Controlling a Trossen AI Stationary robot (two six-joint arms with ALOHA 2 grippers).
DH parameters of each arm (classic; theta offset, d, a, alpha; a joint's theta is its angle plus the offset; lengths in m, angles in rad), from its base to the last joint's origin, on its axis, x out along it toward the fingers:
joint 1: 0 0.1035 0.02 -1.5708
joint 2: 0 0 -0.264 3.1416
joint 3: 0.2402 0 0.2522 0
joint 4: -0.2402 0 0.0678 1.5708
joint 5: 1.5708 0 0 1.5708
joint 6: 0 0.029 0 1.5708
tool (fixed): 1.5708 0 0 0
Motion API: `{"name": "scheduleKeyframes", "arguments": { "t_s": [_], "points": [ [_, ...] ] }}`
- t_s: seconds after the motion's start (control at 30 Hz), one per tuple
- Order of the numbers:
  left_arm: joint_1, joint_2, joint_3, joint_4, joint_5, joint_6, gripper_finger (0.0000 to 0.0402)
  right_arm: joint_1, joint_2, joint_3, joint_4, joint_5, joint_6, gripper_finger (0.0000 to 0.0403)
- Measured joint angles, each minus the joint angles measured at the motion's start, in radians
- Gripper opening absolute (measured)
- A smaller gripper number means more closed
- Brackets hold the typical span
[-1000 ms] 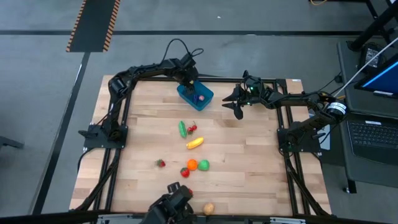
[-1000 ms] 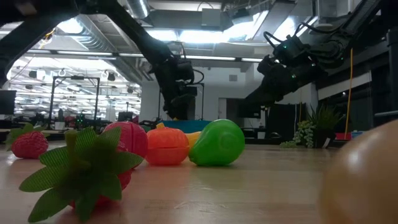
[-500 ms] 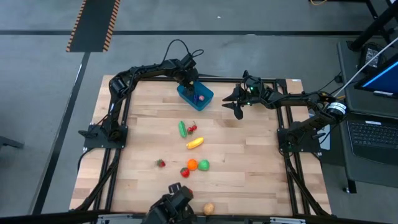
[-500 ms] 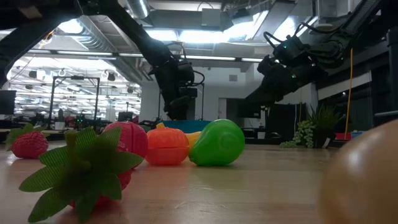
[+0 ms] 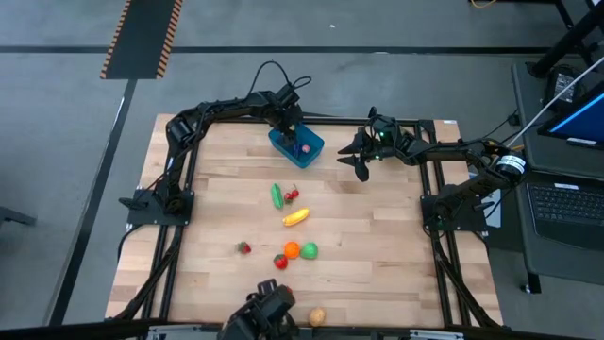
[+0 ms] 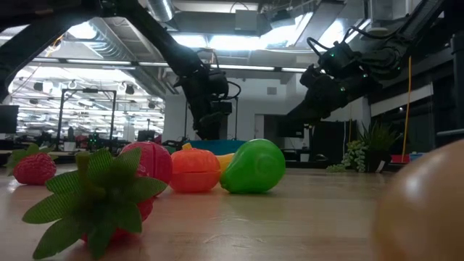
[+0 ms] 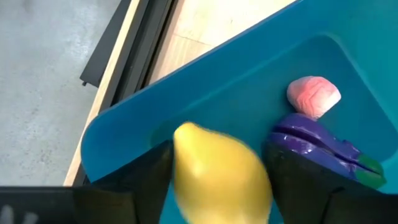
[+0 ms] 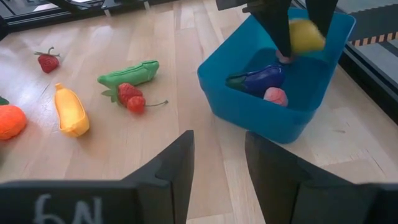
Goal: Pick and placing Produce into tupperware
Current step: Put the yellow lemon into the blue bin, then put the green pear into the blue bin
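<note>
The tupperware [image 5: 295, 148] sits near the tabletop's [image 5: 217, 203] far edge with a few produce pieces in it; the other pieces lie mid-tabletop toward the near edge.

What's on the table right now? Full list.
table: 1, light wood
tupperware: 1, blue, far edge
eggplant: 1, purple, in tupperware
pink pieces: 2, in tupperware
yellow fruit: 1, at left end effector, over tupperware
pea pod: 1, green, centre
cherries: 1 pair, red, beside pod
yellow piece: 1, centre
strawberries: 2, red
red piece, orange, green pear: clustered
tan piece: 1, near edge
left end effector: over tupperware
right end effector: open, empty, beside tupperware
</note>
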Motion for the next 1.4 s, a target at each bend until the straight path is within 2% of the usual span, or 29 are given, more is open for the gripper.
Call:
{"name": "scheduleKeyframes", "arguments": {
  "t_s": [0.13, 0.27, 0.33, 0.5, 0.57, 0.67, 0.93, 1.0, 1.1, 1.23, 1.4],
  "points": [
    [-0.007, 0.0, 0.0, 0.0, -0.004, 0.002, 0.0271, 0.0, 0.0, 0.0, 0.0, 0.0, 0.0, 0.0145],
    [-0.007, 0.0, 0.0, 0.005, -0.077, 0.021, 0.0275, 0.0, 0.0, 0.0, 0.0, 0.0, 0.0, 0.0145],
    [-0.008, -0.01, -0.001, -0.012, -0.127, 0.033, 0.0276, 0.0, 0.0, 0.0, 0.0, 0.0, 0.0, 0.0145],
    [-0.024, -0.078, -0.001, -0.07, -0.339, 0.036, 0.0277, 0.0, 0.0, 0.0, 0.0, 0.0, -0.001, 0.0145],
    [-0.032, -0.115, -0.001, -0.087, -0.361, 0.036, 0.0278, 0.0, 0.0, 0.0, 0.001, 0.0, -0.001, 0.0145],
    [-0.047, -0.184, -0.001, -0.074, -0.306, 0.026, 0.0278, 0.0, 0.0, 0.0, 0.001, 0.0, 0.0, 0.0145],
    [-0.076, -0.357, -0.001, -0.089, 0.05, 0.007, 0.0278, 0.0, 0.0, 0.0, 0.007, 0.0, -0.001, 0.0145],
    [-0.081, -0.4, -0.001, -0.11, 0.092, 0.007, 0.0278, 0.0, 0.0, 0.001, 0.011, 0.0, 0.004, 0.0145],
    [-0.098, -0.474, -0.026, -0.12, 0.1, 0.004, 0.0279, 0.0, 0.0, 0.001, 0.01, 0.0, 0.003, 0.0145],
    [-0.133, -0.608, -0.187, -0.02, 0.103, -0.008, 0.0279, 0.007, 0.0, 0.001, 0.01, -0.007, 0.0, 0.0145],
    [-0.167, -0.828, -0.537, 0.264, 0.083, -0.087, 0.0279, 0.026, 0.001, 0.001, 0.01, -0.009, 0.0, 0.0145]
  ]
}}
